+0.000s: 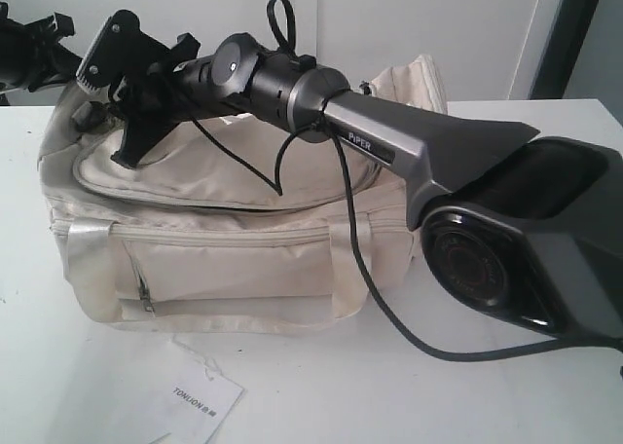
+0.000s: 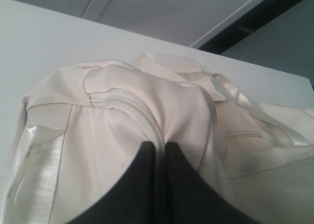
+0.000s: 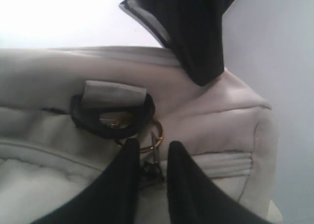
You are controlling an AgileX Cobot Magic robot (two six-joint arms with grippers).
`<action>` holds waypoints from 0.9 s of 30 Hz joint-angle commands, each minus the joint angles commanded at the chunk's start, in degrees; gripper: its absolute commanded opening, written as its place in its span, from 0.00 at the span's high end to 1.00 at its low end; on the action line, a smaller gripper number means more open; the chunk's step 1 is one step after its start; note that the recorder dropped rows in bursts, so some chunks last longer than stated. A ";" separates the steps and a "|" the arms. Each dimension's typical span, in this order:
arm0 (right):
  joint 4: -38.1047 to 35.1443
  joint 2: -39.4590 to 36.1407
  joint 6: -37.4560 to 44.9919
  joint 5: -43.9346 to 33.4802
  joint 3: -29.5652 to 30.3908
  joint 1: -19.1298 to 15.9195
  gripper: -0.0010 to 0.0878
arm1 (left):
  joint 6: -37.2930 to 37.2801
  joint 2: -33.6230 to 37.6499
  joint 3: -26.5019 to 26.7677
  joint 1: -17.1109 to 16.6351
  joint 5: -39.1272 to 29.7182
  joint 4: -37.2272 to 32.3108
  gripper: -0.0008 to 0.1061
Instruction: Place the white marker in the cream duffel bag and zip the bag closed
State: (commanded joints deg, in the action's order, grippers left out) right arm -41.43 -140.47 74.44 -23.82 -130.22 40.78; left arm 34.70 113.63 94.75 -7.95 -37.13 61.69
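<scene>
The cream duffel bag (image 1: 243,259) lies on the white table (image 1: 506,395) with its top flap down. My right arm reaches across it to the bag's left end. There the right gripper (image 1: 131,147) (image 3: 151,145) stands slightly open, its fingers either side of the dark metal zipper pull (image 3: 156,157), with gaps showing. A gold ring (image 3: 158,130) and a black strap ring (image 3: 86,121) sit just beyond. My left gripper (image 2: 160,144) (image 1: 90,113) is shut on the piped zip seam (image 2: 142,117) at that same end of the bag (image 2: 113,96). The white marker is out of view.
A white paper TONLION tag (image 1: 200,400) lies on the table in front of the bag. The right arm's black cable (image 1: 389,313) trails over the bag's right end down to the table. The arm's bulky base (image 1: 526,249) stands at the right.
</scene>
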 joint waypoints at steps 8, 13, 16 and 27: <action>0.13 2.06 -1.71 -6.00 0.00 0.39 0.99 | 0.00 0.00 0.00 0.00 0.00 0.00 0.99; 0.13 3.22 -4.72 -6.73 0.00 0.39 0.99 | 0.00 0.00 0.00 0.00 0.00 0.00 0.99; 0.13 3.22 -7.86 -7.52 0.00 0.39 0.99 | 0.00 0.00 0.00 0.00 0.00 0.00 0.99; -0.55 3.59 -7.41 -15.30 0.00 0.39 0.99 | -0.17 0.00 0.00 -2.83 -0.10 1.92 0.99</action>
State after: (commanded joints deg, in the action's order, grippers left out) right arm -41.97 -136.88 67.03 -39.12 -130.22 41.17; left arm 34.54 113.63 94.75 -10.79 -37.23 63.61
